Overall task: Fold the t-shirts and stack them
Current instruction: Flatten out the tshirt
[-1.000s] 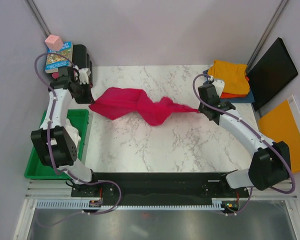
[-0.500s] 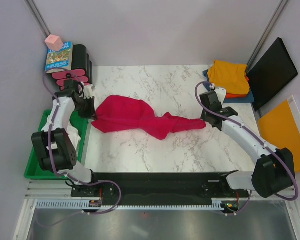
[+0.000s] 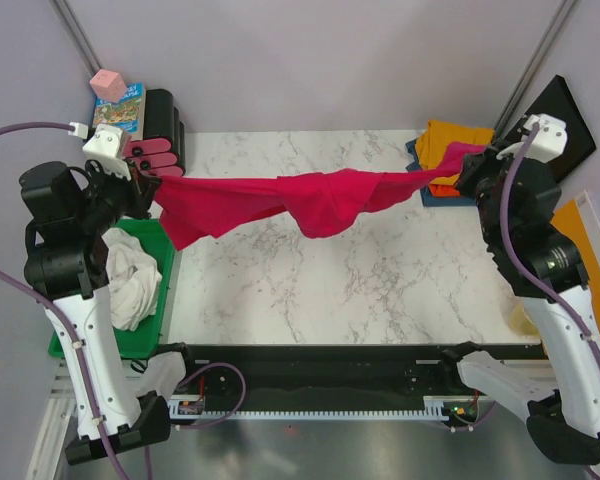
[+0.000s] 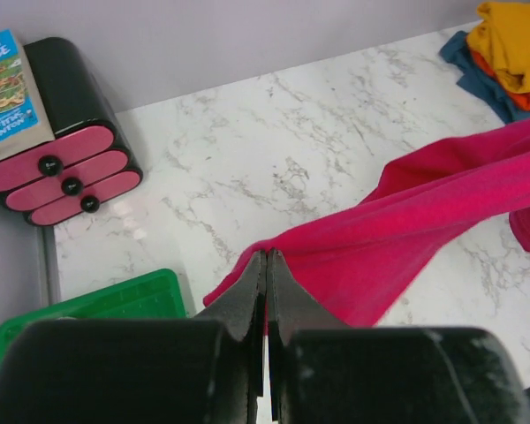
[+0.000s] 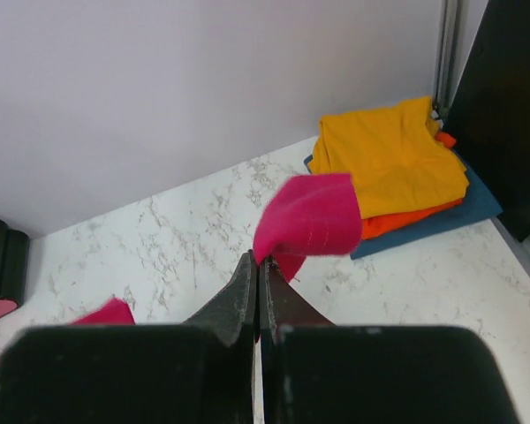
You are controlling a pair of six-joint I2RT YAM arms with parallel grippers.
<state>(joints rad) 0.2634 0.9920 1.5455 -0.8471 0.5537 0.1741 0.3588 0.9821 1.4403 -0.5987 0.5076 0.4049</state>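
Marbled table (image 3: 380, 290), plain grey walls (image 3: 280, 60). Jaws of left gripper (image 4: 266, 258) and right gripper (image 5: 258, 259) clamped on crimson t-shirt (image 3: 320, 198) ends; middle bunched, layout unreadable.

Five t-shirts (image 3: 320, 200); two pincers (image 4: 267, 258) (image 5: 258, 261); one green bin (image 4: 97, 305).

The only lettering I can make out is on the blue book (image 4: 9, 97) lying on top of the black-and-pink case (image 4: 66, 150) at the far left. In the left wrist view, large pale letters at the top of its cover are cut off by the frame edge and seem to end in "EY" and "OUSE". The smaller lines along its side are too blurred to read, and from overhead the title is only a smear.
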